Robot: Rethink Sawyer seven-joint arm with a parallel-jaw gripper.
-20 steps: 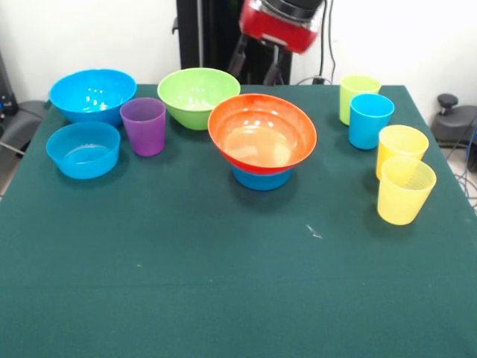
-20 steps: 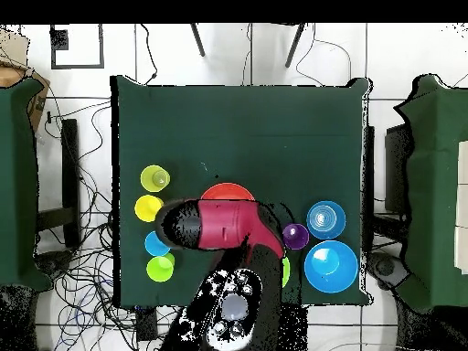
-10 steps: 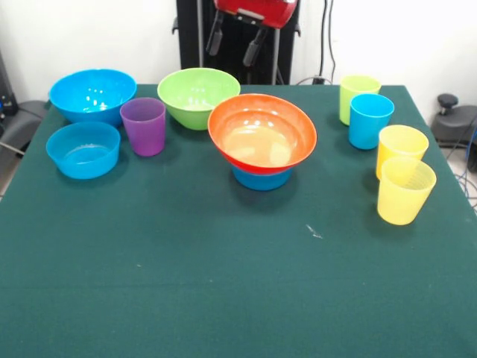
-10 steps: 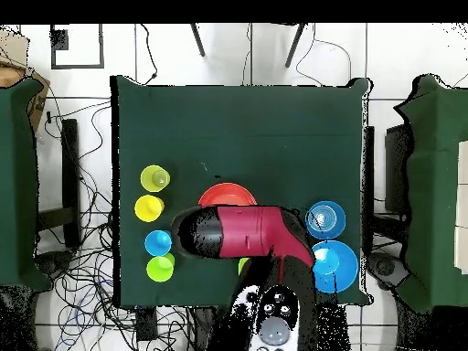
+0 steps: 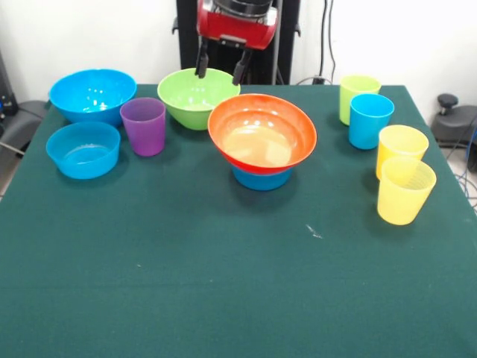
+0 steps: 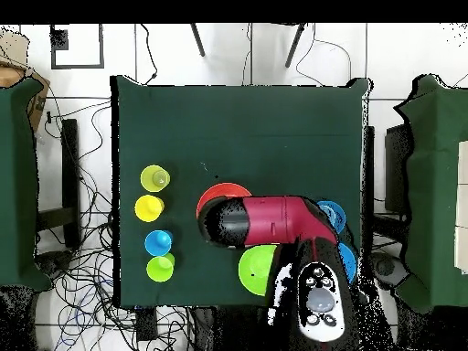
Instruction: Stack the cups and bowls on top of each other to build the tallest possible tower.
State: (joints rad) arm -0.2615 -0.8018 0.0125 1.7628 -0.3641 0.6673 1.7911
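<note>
Black gripper (image 5: 219, 68) fingers (image 5: 201, 64) spread, empty, just above glossy lime green plastic bowl (image 5: 195, 97), orange-bowl tower (image 5: 261, 138) beside.

Front view low; overhead straight down; shared table (image 5: 223, 283)

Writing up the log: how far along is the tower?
Done: the orange bowl sits on a small blue bowl. In hand: nothing; the open gripper hangs above the green bowl. Left: the purple cup and all other cups and bowls, unstacked.
</note>
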